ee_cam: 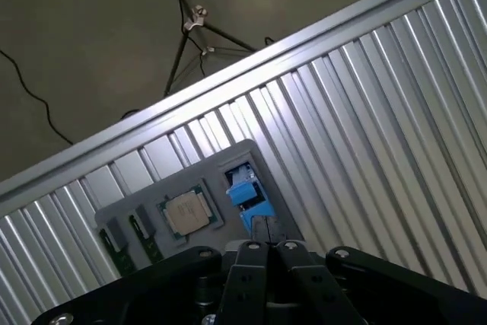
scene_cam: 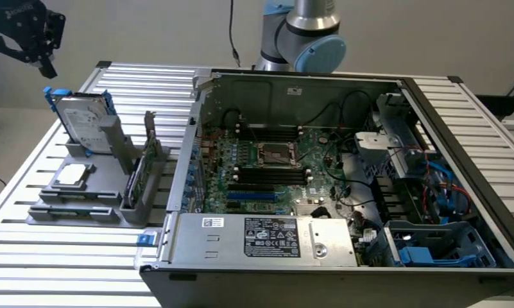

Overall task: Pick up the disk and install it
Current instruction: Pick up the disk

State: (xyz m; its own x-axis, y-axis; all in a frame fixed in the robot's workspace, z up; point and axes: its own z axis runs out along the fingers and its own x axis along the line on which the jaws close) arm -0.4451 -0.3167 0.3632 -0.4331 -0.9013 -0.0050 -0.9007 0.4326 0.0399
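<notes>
The pincer [scene_cam: 44, 64] hangs in the air, fingers pressed together on nothing, up and to the exterior view's left of the disk [scene_cam: 84, 120]. The disk stands on edge in a grey holder [scene_cam: 68, 208] on the slatted table [scene_cam: 34, 256], blue rails showing, top edge free; a grey post [scene_cam: 111, 138] of the holder rises against its face. The same holder carries a square chip [scene_cam: 74, 174] (lying flat, near the disk) and a green card [scene_cam: 138, 173] on edge beside it. To the exterior view's right stands the open computer case [scene_cam: 462, 128], the arm's base [scene_cam: 301, 38] behind it
</notes>
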